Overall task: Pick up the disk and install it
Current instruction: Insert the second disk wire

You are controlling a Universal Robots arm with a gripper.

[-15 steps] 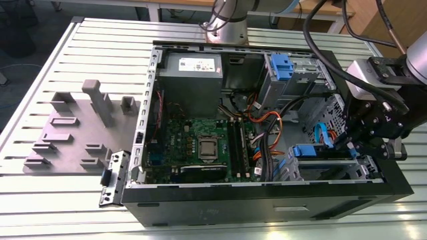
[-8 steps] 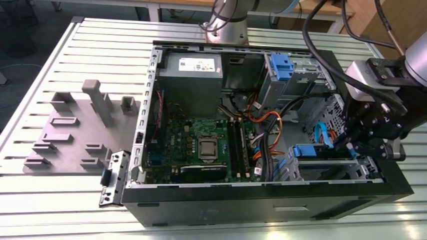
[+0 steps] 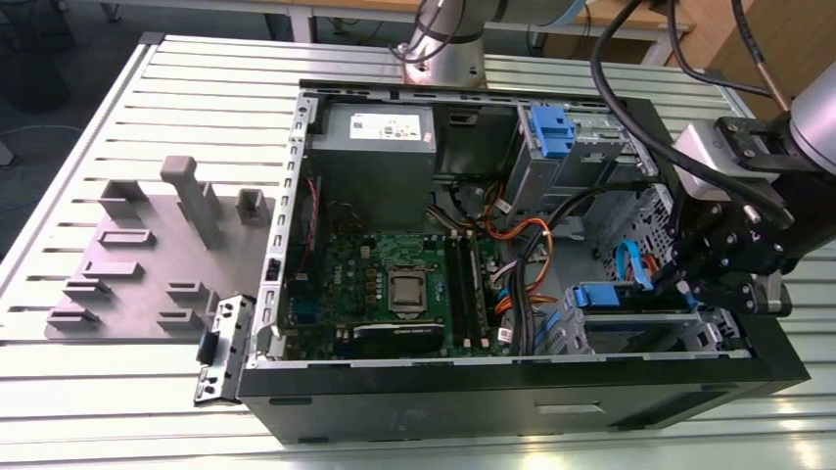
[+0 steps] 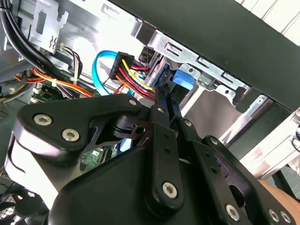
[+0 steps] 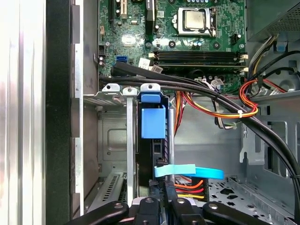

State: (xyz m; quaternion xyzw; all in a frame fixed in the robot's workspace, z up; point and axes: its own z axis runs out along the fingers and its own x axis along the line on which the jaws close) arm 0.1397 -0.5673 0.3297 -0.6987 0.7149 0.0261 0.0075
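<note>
1. Nearest is the gripper (image 4: 164, 88), reaching down into the open computer case (image 3: 523, 397) at the exterior view's right. Its jaws are drawn together with no gap I can see, and their tips sit at the cable end of the disk rather than clasping it. I'd guess that suits pressing better than carrying.
2. The disk (image 5: 153, 123) stands on edge in a slot of the grey drive cage (image 5: 112, 89), its blue handle uppermost. It looks seated, or very nearly so.
3. Just beside it a flat blue data cable (image 5: 187, 171) and a red, yellow and orange power lead (image 5: 190, 187) cross close to the gripper. They are probably routed there to reach the disk's connectors.
4. Thick black cables (image 5: 197, 86) drape over the cage's edge.
5. Beyond lies the green motherboard (image 5: 136, 42) with a processor in its socket (image 5: 193, 19).
6. Farther off, the power supply (image 3: 376, 147) carries a white sticker, its print too small for me to read.
7. Outside the case, a grey fixture block (image 3: 144, 264) sits on the slatted table (image 3: 78, 147).
</note>
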